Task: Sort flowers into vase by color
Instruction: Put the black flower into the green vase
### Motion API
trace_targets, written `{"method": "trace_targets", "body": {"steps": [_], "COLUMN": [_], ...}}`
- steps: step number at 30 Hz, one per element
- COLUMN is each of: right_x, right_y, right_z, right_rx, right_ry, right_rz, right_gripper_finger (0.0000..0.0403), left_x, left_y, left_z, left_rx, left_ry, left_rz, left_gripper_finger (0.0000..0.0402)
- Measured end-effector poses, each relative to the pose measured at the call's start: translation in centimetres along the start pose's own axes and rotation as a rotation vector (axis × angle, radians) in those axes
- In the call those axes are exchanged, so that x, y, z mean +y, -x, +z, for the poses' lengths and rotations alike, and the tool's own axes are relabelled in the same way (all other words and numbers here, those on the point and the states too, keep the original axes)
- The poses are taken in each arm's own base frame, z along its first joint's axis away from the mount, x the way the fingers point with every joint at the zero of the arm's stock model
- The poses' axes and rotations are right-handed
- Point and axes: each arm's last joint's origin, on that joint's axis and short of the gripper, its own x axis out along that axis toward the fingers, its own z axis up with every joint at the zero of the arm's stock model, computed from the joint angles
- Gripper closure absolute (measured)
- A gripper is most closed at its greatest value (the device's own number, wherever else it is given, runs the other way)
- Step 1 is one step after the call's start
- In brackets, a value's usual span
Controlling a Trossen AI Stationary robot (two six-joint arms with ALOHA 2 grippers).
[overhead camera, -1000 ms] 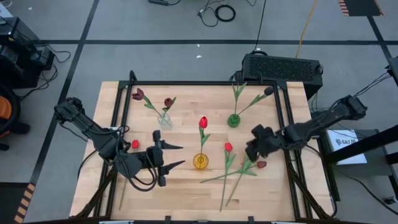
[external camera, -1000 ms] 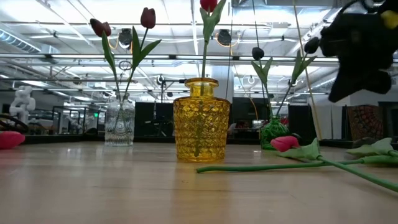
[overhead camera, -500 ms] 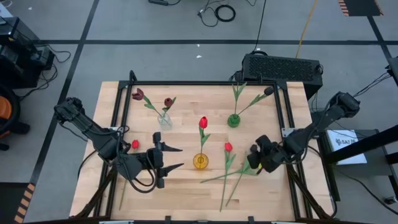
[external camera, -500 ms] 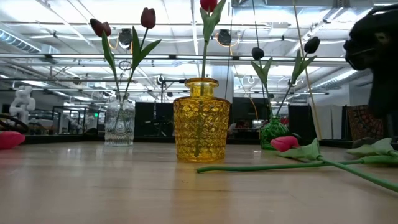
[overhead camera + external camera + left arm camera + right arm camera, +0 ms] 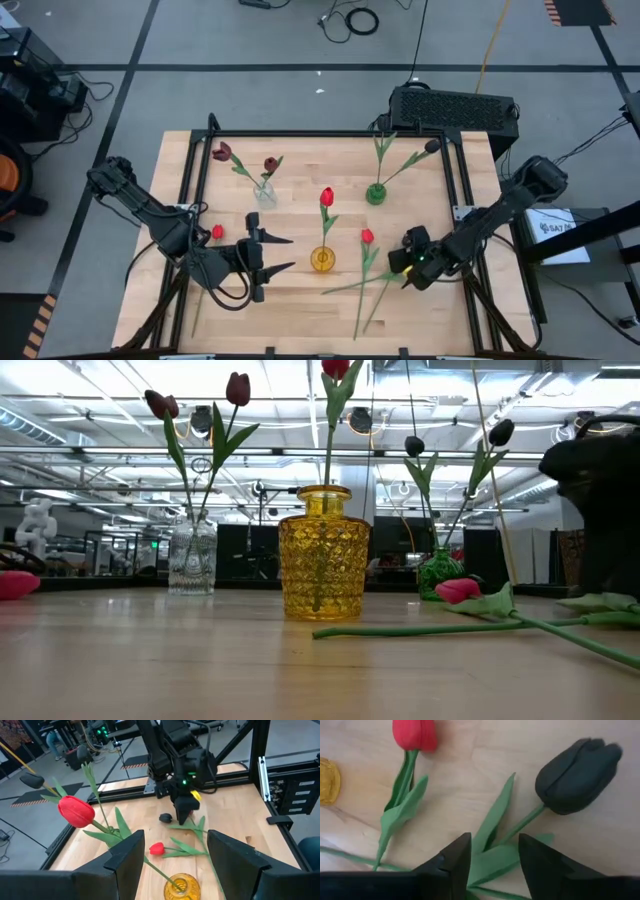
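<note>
A clear vase (image 5: pixel 264 193) holds two maroon flowers, a green vase (image 5: pixel 375 193) two dark ones, and a yellow vase (image 5: pixel 322 259) one red one. A near-black tulip (image 5: pixel 577 767) and a red tulip (image 5: pixel 367 236) lie flat on the table. My right gripper (image 5: pixel 492 857) is open and low over the dark tulip. Its fingers stand on either side of the tulip's leaves (image 5: pixel 490 832), just behind the head. In the high view this gripper (image 5: pixel 408 270) hides that head. My left gripper (image 5: pixel 282 252) hovers open, left of the yellow vase.
Another red tulip (image 5: pixel 217 232) lies at the table's left, beside my left arm. Long green stems (image 5: pixel 360 300) cross the near middle of the table. Black frame rails (image 5: pixel 300 133) border the table, and a black box (image 5: pixel 455 105) sits beyond its far edge.
My right gripper has come down and toward the table's near edge, turning about its wrist. It now stands over the dark tulip lying on the table, whose head no longer shows from above. The flowers and vases have stayed in place.
</note>
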Motion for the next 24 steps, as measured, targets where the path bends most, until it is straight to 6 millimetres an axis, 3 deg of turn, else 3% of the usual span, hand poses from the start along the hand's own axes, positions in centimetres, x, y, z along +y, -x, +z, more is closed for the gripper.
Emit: {"method": "trace_targets", "body": {"steps": [10,21,24], "right_x": [0.0,0.1,0.2], "right_y": [-1.9,-2.3,-2.2], "right_z": [-0.8,-0.4,-0.4], "right_rx": [-0.062,-0.21,-0.224], "right_ry": [-0.013,-0.078,-0.078], "right_rz": [-0.032,0.034,0.049], "right_gripper_finger": [0.0259,0.0386,0.0395], "left_x": [0.0,0.2,0.2], "left_y": [0.0,-0.2,-0.2], "left_z": [0.0,0.0,0.0], "left_rx": [0.0,0.002,0.002], "left_ry": [-0.008,-0.005,-0.005], "left_rz": [0.0,0.008,0.008], "left_gripper_finger": [0.0178,0.0178,0.0178]}}
